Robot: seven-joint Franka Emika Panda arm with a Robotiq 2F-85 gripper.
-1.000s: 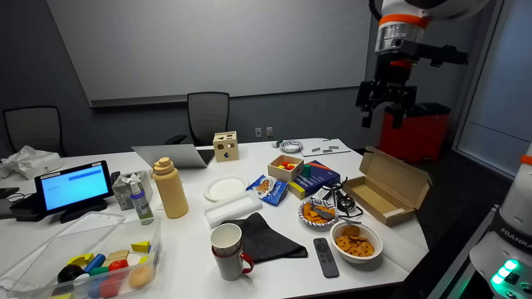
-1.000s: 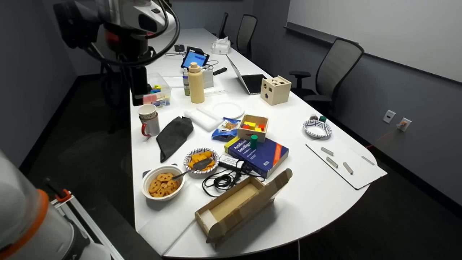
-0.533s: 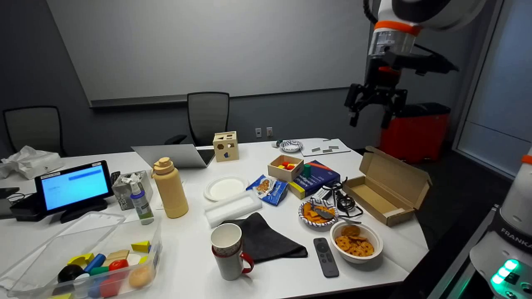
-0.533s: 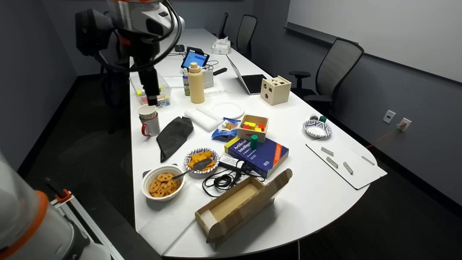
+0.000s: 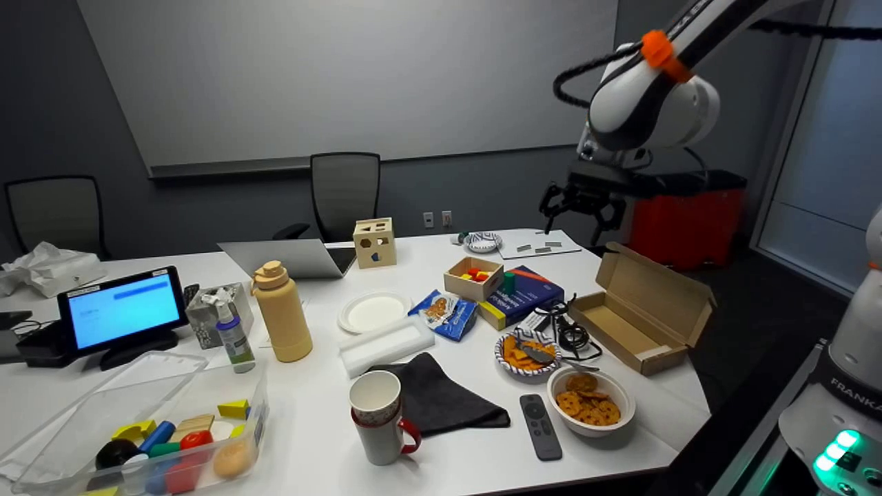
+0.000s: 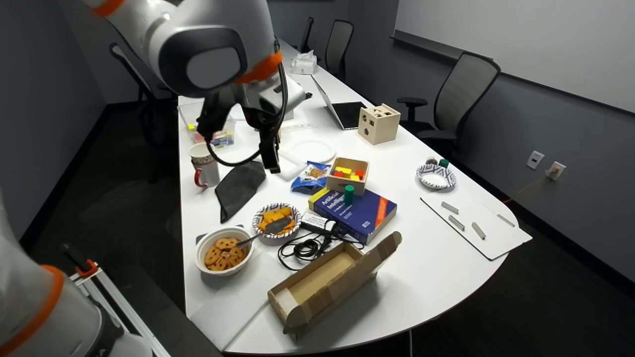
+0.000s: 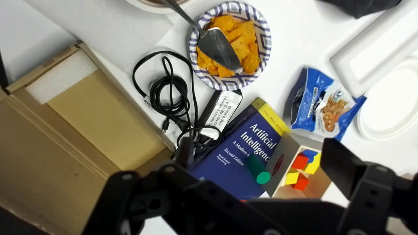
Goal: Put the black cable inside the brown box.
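Jaws apart, nothing held. Black cable point(image 7: 156, 98) lies coiled just left of centre in wrist view, outside brown box point(image 7: 106, 114). Loop across power brick point(image 7: 224, 109) may snag on lifting.

The thin coiled black cable point(image 7: 167, 109) bears a white tag point(image 7: 148, 102), the long brown cardboard box point(image 7: 107, 114) a white inner patch point(image 7: 62, 78). Dark-blue diamonds pattern the near round white paper bowl point(image 7: 264, 40); yellow and orange bands mark the thick blue rectangular book point(image 6: 354, 218).
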